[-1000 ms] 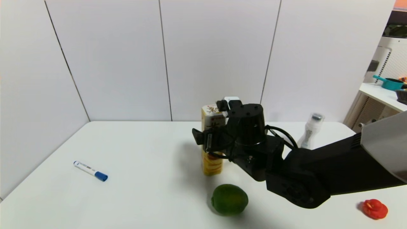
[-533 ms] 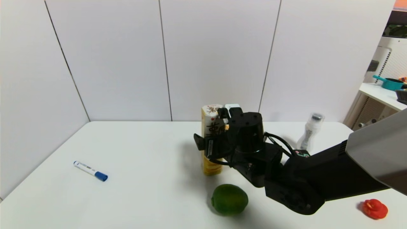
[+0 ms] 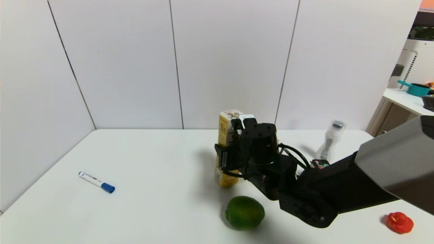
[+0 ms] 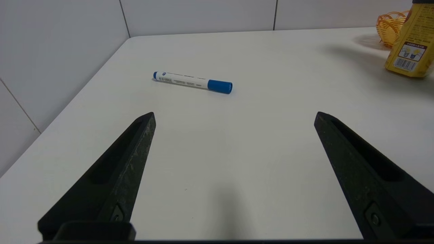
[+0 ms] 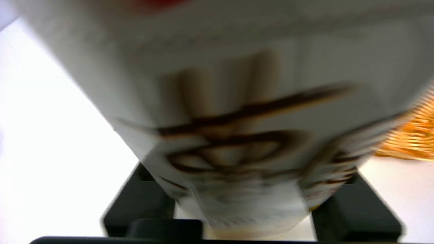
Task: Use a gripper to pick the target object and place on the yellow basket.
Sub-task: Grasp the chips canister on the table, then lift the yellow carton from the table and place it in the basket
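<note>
The right gripper [image 3: 228, 156] has its fingers clamped mid-height on the tall chip box [image 3: 226, 128], slightly tilted on the table [image 3: 152, 162], likely light, stiff, crushable cardboard that tips easily.

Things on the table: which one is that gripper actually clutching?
The tall yellow-and-white chip box, squeezed by the right gripper. The green fruit, blue marker and red piece lie untouched.
</note>
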Robot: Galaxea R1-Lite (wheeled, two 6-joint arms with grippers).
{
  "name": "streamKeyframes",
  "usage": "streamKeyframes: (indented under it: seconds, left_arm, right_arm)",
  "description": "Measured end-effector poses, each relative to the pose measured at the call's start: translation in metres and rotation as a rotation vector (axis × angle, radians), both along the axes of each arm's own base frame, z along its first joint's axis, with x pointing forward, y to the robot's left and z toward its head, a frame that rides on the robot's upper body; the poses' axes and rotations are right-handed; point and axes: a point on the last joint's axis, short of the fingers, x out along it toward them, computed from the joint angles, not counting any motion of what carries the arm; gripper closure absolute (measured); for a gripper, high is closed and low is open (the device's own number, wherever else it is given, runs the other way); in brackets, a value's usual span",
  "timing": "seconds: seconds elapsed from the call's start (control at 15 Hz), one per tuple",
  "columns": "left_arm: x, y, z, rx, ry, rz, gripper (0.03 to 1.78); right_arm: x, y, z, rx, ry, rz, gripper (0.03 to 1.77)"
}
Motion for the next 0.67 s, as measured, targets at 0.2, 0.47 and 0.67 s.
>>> streamKeyframes:
  seconds: [0.2,0.47,0.67]
  left_arm:
    - [0.000,0.000,0.000,0.000,0.000,0.000,0.12]
    - [0.000,0.000,0.000,0.000,0.000,0.000,0.12]
    - [0.000,0.000,0.000,0.000,0.000,-0.001,0.12]
  right_arm:
    - [0.003,0.000,0.000,0.004,-0.006,-0.004,0.94]
    - [0.000,-0.005,0.026,0.041,-0.059,0.002,0.94]
    - [0.007,-0.014,0.069,0.098,-0.169,0.024,0.94]
